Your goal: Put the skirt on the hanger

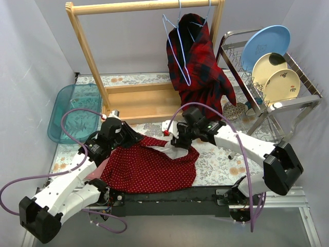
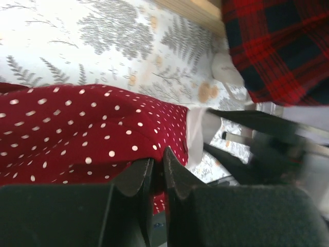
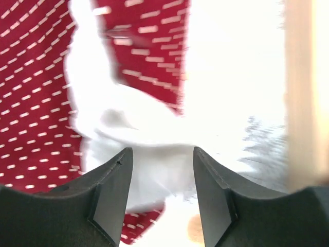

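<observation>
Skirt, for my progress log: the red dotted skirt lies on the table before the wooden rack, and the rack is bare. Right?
Not quite. The skirt does lie on the table before the wooden rack, but the rack is not bare: a red plaid shirt and a blue hanger hang from its rail, as the top view shows.

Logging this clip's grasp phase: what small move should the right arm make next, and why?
Probably close the right gripper on the white lining: its jaws stand open over it, the left gripper pinches the skirt, which lies on the table, and the blue hanger hangs empty.
</observation>
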Robot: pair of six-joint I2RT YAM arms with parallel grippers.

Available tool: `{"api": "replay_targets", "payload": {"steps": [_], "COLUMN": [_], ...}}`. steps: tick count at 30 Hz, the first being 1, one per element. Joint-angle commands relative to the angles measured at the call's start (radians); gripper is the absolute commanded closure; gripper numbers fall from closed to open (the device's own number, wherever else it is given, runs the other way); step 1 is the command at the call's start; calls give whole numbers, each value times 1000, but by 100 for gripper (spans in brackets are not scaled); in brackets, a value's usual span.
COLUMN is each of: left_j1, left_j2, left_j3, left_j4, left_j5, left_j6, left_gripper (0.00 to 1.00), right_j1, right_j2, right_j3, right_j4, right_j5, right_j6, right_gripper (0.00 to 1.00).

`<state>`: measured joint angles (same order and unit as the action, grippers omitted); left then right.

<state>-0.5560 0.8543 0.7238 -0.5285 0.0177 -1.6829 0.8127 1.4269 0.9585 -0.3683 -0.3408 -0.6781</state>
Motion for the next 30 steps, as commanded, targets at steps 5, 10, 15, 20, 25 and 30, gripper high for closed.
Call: {"api": "replay_targets", "payload": {"steps": [5, 10, 15, 20, 25, 30], "left_j1": [136, 137, 137, 137, 131, 102], "left_j2": [61, 74, 48, 17, 17, 90], "left_j3": [-20, 26, 68, 66, 20, -1], "left_j4": [88, 52, 7, -59, -70, 1], "left_j5": [172, 198, 237, 215, 215, 232], "left_j6": [78, 152, 279, 341, 348, 328], "left_gripper": [69, 38, 23, 17, 9, 12], "right_j1": [-86, -89, -93, -98, -98, -92], "right_j2": [-32, -135, -42, 30, 107, 148], "right_j3": [-1, -1, -4, 0, 32, 58], "right_j4": [-4, -20, -1, 68, 48, 9], "right_j5": [-96, -227, -132, -92, -105, -245], "right_j6": [14, 3, 37, 95, 92, 92], "right_gripper": [42, 53, 50, 45, 53, 84]}}
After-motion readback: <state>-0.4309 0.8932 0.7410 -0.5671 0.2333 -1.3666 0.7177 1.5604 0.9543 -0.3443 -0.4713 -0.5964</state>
